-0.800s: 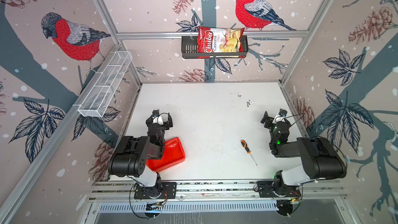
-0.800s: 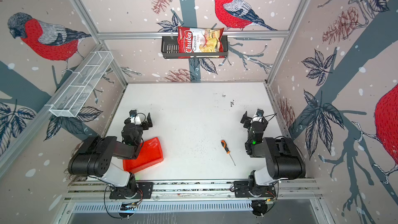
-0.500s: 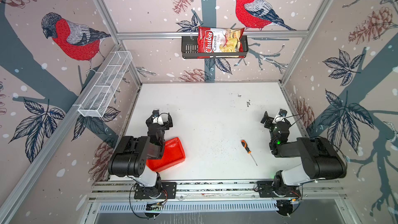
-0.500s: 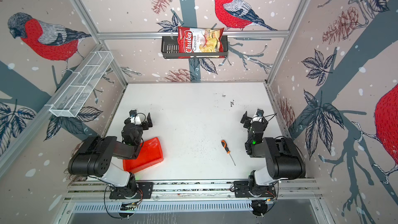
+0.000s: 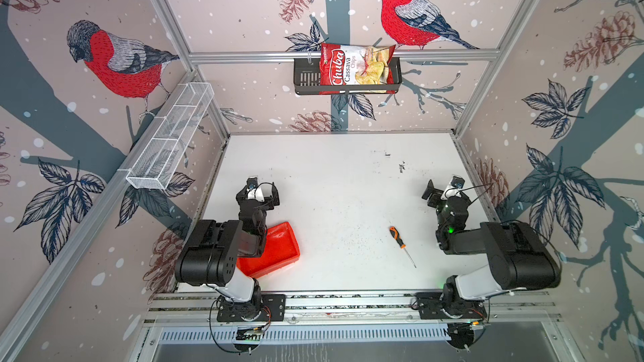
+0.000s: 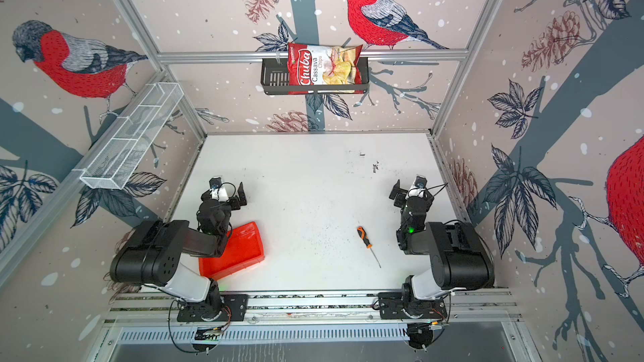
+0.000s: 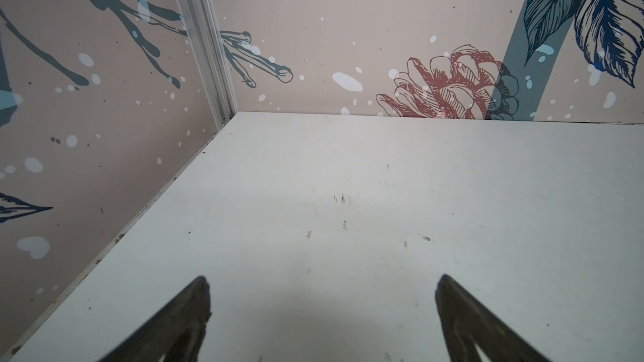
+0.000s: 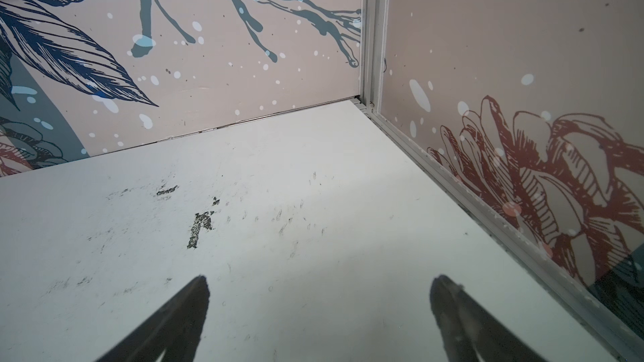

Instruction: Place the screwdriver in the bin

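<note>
The screwdriver [image 5: 401, 243] [image 6: 367, 242], with a black-and-orange handle and a thin shaft, lies flat on the white table near the front right. The bin [image 5: 280, 247] [image 6: 245, 247] is a shallow red tray at the front left, partly covered by the left arm. My left gripper [image 5: 259, 192] [image 6: 224, 196] [image 7: 322, 285] hovers open just behind the bin, over bare table. My right gripper [image 5: 447, 191] [image 6: 414, 191] [image 8: 319, 285] is open and empty, behind and to the right of the screwdriver. Neither wrist view shows the screwdriver or the bin.
A black wall basket [image 5: 305, 80] on the back wall holds a bag of cassava chips [image 5: 355, 69]. A long white wire shelf [image 5: 170, 141] hangs on the left wall. Patterned walls close in the table on three sides; the right gripper is near the right wall.
</note>
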You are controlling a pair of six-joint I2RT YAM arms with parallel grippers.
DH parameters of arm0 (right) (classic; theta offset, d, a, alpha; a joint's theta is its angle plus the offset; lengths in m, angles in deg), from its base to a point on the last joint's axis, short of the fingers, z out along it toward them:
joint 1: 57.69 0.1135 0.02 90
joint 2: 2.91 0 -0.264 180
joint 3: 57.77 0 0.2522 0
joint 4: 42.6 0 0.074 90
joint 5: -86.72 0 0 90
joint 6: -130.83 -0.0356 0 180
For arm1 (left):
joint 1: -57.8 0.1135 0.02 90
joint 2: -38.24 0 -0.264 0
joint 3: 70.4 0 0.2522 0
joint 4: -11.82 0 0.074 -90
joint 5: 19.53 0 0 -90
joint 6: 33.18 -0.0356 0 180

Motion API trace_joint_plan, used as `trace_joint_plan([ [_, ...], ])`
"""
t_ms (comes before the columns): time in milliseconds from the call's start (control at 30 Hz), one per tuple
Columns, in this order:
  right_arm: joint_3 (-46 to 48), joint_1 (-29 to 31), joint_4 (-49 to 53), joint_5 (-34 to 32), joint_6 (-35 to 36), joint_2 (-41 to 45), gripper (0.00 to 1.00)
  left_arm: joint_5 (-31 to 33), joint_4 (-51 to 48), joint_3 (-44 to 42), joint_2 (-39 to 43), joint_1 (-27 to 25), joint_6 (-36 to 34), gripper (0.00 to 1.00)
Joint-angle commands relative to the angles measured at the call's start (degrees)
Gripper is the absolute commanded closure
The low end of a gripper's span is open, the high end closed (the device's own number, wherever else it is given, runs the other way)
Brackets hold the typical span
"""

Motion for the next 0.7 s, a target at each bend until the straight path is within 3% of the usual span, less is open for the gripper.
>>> trace_joint_plan([
  [0,-0.12,-0.02,-1.67,0.23,-0.47,-0.07,0.0,-0.57,2.2,0.2,-0.04,0.0,-0.01,0.01],
  [333,0.8,0.17,-0.99,-1.88,-1.14,2.96,0.0,-0.31,1.67,0.15,1.11,-0.41,-0.59,0.01],
  [667,-1.58,1.25,16.74,-2.15,-3.77,19.21,0.0,2.52,-11.35,3.95,10.02,-7.02,-7.91,0.01],
])
